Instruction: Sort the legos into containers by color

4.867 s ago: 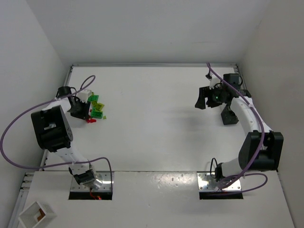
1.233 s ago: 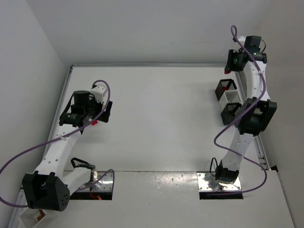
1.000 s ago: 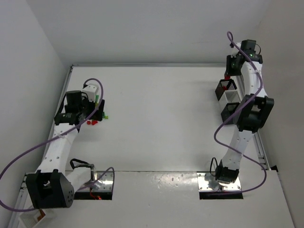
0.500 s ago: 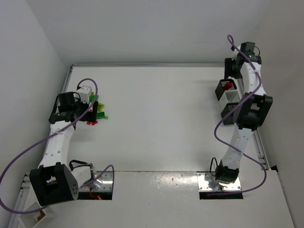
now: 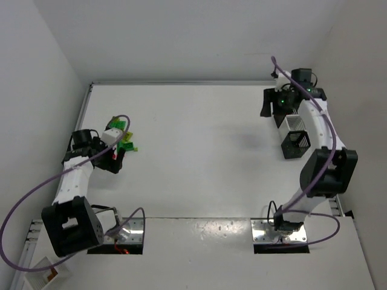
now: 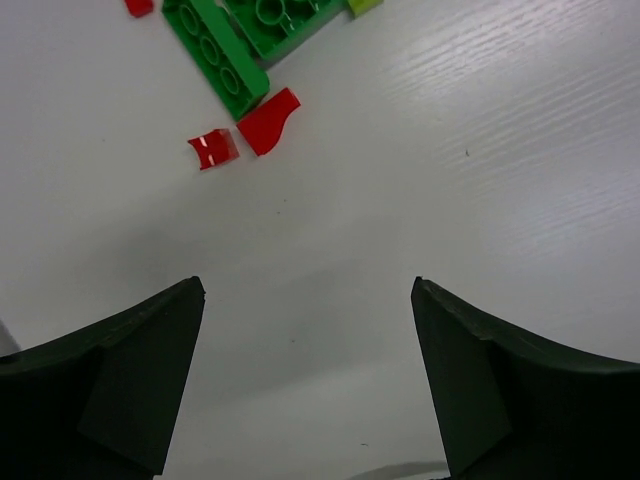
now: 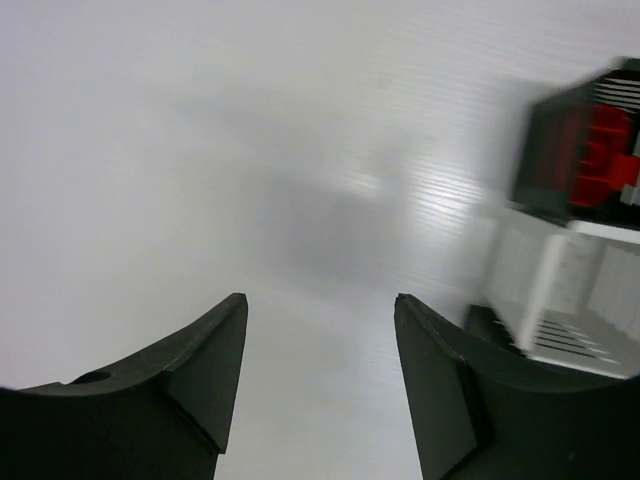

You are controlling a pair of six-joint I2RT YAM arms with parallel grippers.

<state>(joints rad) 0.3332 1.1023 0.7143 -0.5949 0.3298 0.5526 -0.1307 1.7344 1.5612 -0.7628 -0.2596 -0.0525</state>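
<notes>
The legos lie in a small pile at the table's left: bright green bricks (image 6: 215,55), a few red pieces (image 6: 213,149) and some lime ones (image 6: 362,5). From above the pile (image 5: 124,138) is partly covered by my left wrist. My left gripper (image 6: 310,290) hangs open and empty just short of the red pieces; from above it (image 5: 115,158) sits on the pile's near side. My right gripper (image 7: 320,300) is open and empty over bare table, left of the containers (image 5: 269,104). One black container (image 7: 560,150) holds red legos (image 7: 600,160).
Two more slatted bins (image 5: 291,124) (image 5: 294,145) stand in a row by the right wall, under my right arm. A white box with a brown inside (image 5: 42,279) sits off the table at the near left. Walls close off the left, back and right.
My right gripper has opened over the bins and swung left away from them; red legos now lie in the far bin. My left gripper has moved left and nearer, down by the pile.
</notes>
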